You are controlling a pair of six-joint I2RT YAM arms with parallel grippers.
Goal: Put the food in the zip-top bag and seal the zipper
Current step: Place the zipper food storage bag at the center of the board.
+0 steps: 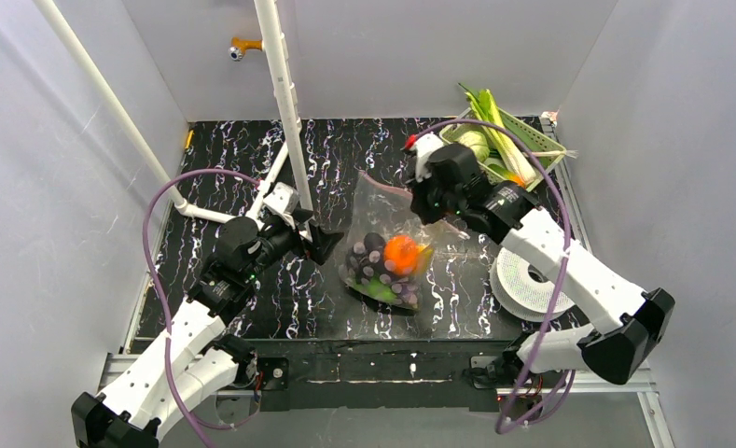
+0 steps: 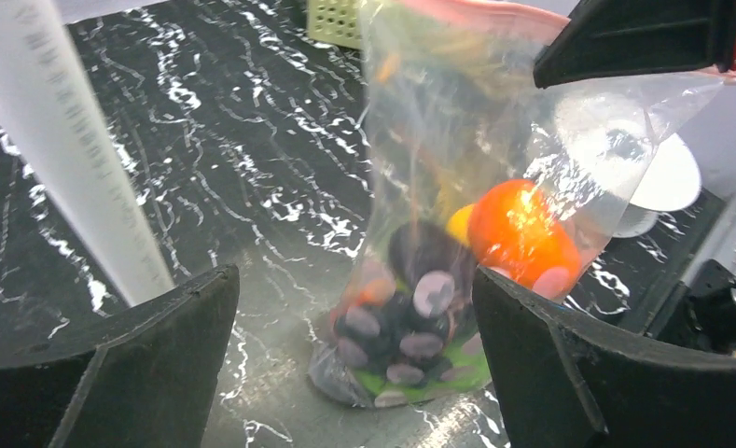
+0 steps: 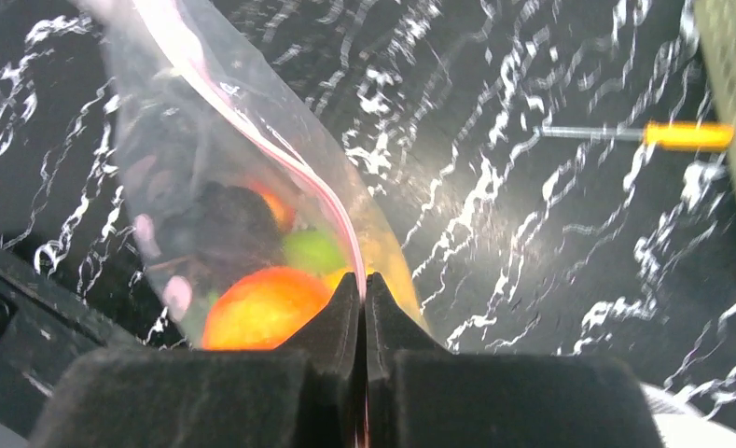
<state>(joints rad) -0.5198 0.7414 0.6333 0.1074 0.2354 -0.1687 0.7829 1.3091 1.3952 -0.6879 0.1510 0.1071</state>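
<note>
- Right of the white pole [image 1: 284, 103], the zip-top bag [image 1: 380, 210] stands lifted, food [image 1: 392, 259] heaped at its bottom.
- Right gripper [image 3: 365, 291] is clamped partway along the zipper [image 3: 280, 159].
- Left gripper [image 1: 325, 245], nearer the pole, gapes, empty.
- Risk: the thin strip may slip free under the food's weight, leaving the bag slumped and unsealed.

Plain pale grey walls [image 1: 392, 56] are enclosing the scene at 9, 12 and 3 o'clock. A black table [image 1: 224, 149] veined with white is filling the middle, with soft light glinting off it. A white pole [image 1: 284, 103] is rising near 12 o'clock and another [image 1: 112, 103] is slanting toward 10. An orange fitting [image 1: 243, 45] is sticking out of the back wall at 11. A metal rail [image 1: 392, 383] is running along 6 o'clock.
</note>
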